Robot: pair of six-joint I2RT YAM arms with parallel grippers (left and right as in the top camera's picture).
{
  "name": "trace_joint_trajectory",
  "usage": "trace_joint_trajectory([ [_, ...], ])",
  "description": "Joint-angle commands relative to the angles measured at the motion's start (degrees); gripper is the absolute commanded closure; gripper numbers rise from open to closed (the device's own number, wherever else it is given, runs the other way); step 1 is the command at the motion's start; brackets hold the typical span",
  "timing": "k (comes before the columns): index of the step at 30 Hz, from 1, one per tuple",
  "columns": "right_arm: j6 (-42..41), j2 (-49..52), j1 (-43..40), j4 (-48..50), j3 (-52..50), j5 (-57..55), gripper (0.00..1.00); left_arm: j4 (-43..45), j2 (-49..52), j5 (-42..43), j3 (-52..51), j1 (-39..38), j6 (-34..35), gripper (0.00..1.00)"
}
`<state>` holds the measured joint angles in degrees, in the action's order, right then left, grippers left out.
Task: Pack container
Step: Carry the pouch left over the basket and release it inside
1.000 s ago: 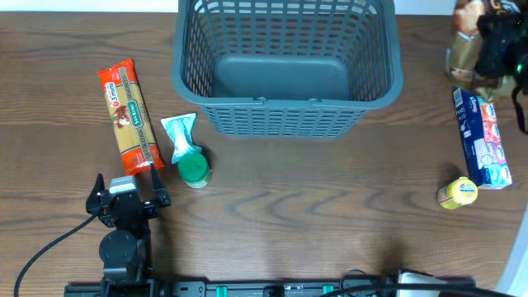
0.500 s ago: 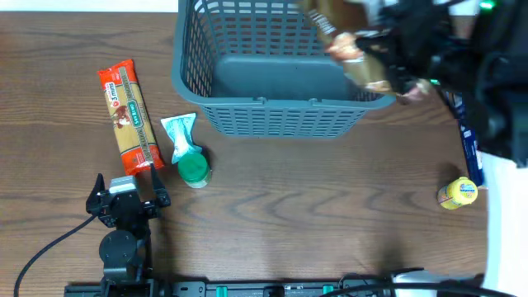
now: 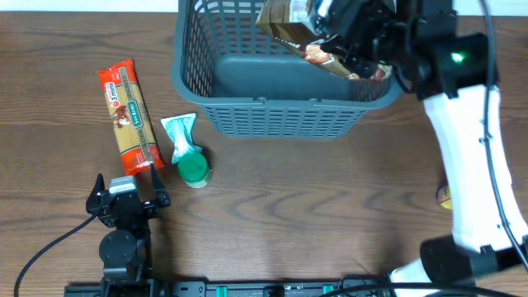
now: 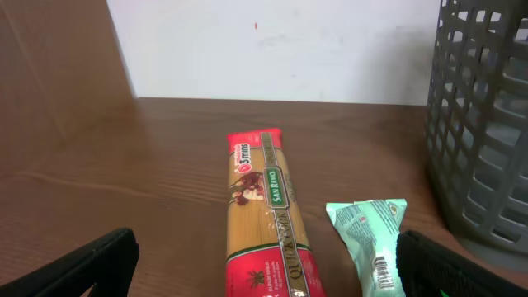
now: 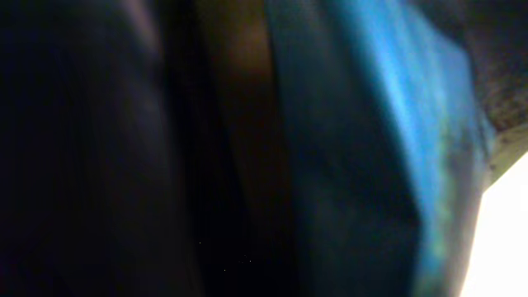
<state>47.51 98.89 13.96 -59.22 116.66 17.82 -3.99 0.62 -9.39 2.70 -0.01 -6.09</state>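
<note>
Overhead: basket (image 3: 285, 115), far centre of table (image 3: 289, 214), open-topped for loading. Bag (image 3: 289, 29) is held tilted over its right side by right gripper (image 3: 346, 37), jaws clamped on it, presumably for dropping inside. Left gripper (image 3: 126, 183) parked near left, jaws wide apart, empty, facing pasta (image 3: 128, 115).

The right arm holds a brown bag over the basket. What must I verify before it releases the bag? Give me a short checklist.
1. The right gripper holds the brown bag: ok.
2. The bag is above the opening of the grey basket: ok.
3. The bag's lower end is inside the right rim: cannot tell; seen from overhead, it overlaps the rim.
4. The visible part of the basket's floor is bare: ok.
5. The left gripper is away from the basket, jaws open: ok.
6. The right wrist view is usable: not ok; it is dark and blurred.
</note>
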Motion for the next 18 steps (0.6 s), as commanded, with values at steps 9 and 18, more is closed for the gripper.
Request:
trace_joint_trajectory([
  [9, 0.7, 11.6, 0.1, 1.8, 1.8, 0.6, 0.99, -0.8, -0.4, -0.3, -1.7, 0.3, -0.5, 0.01],
  [18, -0.3, 17.0, 0.1, 1.9, 1.8, 0.9, 0.99, -0.8, -0.4, -0.3, -1.7, 0.3, -0.5, 0.02],
])
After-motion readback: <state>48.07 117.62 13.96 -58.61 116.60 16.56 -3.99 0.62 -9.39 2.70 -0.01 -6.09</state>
